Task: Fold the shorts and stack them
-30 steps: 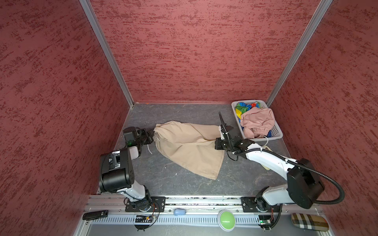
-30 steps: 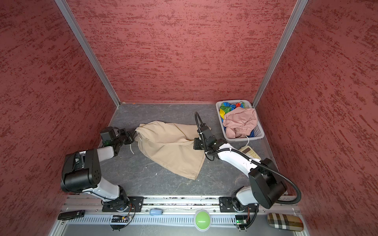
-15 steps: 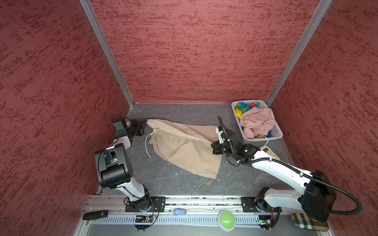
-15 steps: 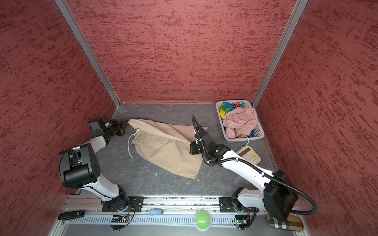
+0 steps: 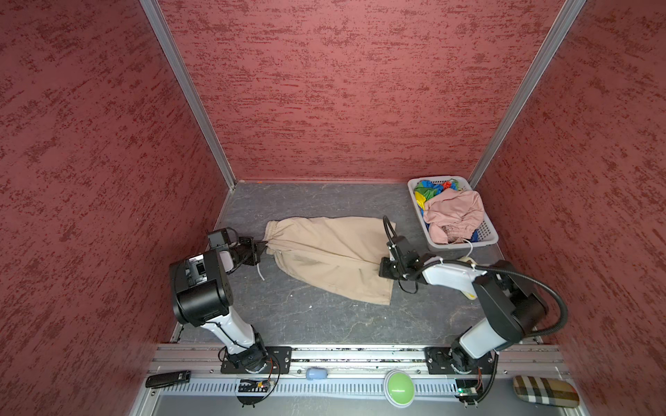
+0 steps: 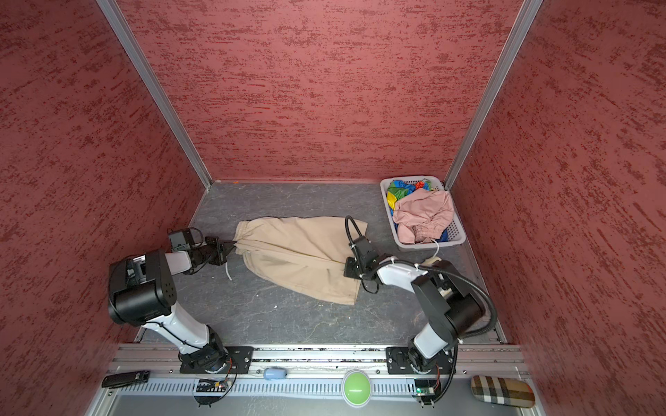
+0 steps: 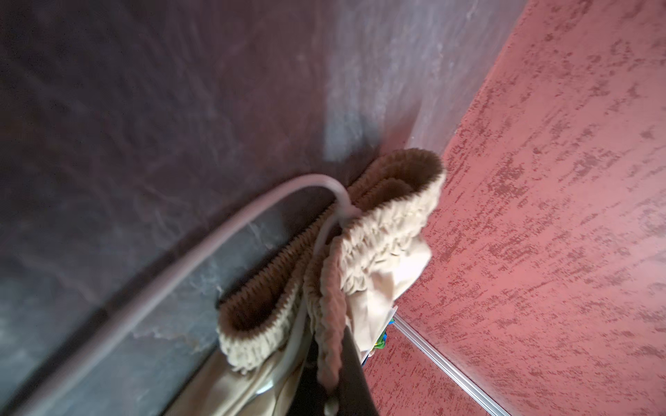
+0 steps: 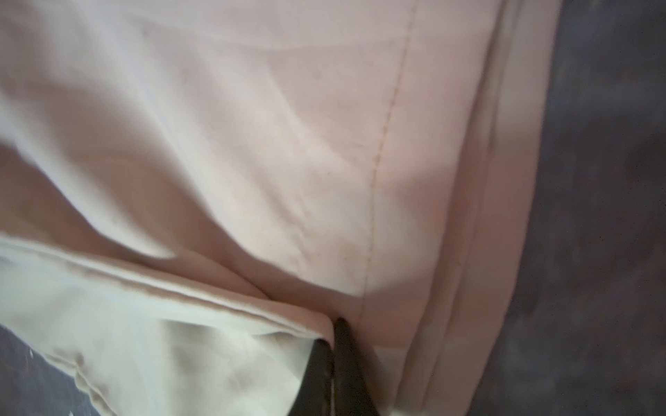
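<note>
My left tool (image 5: pixel 263 249), clamped on the waistband (image 5: pixel 272 234), and my right tool (image 5: pixel 382 268), clamped on a leg hem (image 5: pixel 386 288), have just drawn the beige shorts (image 5: pixel 324 255) flat mid-frame on the counter (image 5: pixel 306 324) (pink shorts (image 5: pixel 454 212) and rainbow shorts (image 5: pixel 427 189) wait in the basket (image 5: pixel 465 246), upper right); folding can start.

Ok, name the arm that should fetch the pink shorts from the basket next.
Right, probably. The basket holding the pink shorts stands at the far right, close to the right gripper; the left gripper is across the beige shorts, clamped on their waistband.
</note>
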You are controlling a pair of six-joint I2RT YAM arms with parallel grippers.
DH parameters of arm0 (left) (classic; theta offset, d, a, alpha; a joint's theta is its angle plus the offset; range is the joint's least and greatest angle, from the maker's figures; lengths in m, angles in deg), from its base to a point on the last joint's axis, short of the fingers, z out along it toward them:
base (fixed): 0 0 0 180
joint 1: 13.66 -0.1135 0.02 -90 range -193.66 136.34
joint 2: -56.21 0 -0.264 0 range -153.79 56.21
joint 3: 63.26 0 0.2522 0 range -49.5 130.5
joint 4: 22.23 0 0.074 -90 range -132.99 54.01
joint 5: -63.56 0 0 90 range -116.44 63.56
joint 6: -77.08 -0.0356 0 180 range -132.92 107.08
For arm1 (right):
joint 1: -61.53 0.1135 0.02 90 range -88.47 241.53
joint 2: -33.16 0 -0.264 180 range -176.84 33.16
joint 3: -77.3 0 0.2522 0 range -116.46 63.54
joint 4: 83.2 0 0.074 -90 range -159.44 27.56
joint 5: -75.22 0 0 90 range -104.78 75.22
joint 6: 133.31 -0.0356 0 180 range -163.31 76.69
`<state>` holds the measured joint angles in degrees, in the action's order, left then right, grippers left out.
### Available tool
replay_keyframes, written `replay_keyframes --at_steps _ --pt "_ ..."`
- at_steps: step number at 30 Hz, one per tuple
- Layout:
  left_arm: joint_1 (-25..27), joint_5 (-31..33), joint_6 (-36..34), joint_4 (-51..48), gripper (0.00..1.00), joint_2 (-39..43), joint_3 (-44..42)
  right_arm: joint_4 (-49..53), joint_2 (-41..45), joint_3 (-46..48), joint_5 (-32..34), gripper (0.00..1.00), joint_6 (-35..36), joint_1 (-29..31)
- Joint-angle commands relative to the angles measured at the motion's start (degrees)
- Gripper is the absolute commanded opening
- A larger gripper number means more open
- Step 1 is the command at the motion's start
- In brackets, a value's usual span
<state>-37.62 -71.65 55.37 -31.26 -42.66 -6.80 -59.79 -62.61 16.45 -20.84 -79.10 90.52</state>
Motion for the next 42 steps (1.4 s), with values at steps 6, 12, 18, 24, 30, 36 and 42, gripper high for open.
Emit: replay_keyframes --at_steps 6,12,18,24,30,36,42 --pt "4.75 2.07 -9.01 -9.31 0.00 -0.56 19.29 19.66 -8.69 -36.33 2.76 0.00 15.62 -7.84" --pt "4.43 4.33 -16.80 -19.09 0.00 1.49 22.79 21.56 0.75 -29.52 2.28 0.00 15.88 -7.17" --pt "4.10 4.33 -17.38 -16.23 0.00 1.00 14.29 14.71 7.60 -9.92 2.64 0.00 12.46 -5.01" --pt "3.97 5.82 -20.77 -17.99 0.00 1.53 9.57 7.49 7.24 1.88 1.80 0.00 8.79 -4.17" --pt "3.33 8.55 -24.57 -21.93 0.00 1.84 10.25 4.31 6.10 6.09 2.53 0.00 7.64 -3.71" --pt "3.48 7.24 -25.66 -24.21 0.17 1.74 12.34 6.73 6.17 3.17 3.68 0.06 8.96 -3.08" --pt "4.31 8.92 -30.13 -33.18 0.71 4.42 16.65 9.03 10.29 3.23 3.75 0.44 9.12 -0.08"
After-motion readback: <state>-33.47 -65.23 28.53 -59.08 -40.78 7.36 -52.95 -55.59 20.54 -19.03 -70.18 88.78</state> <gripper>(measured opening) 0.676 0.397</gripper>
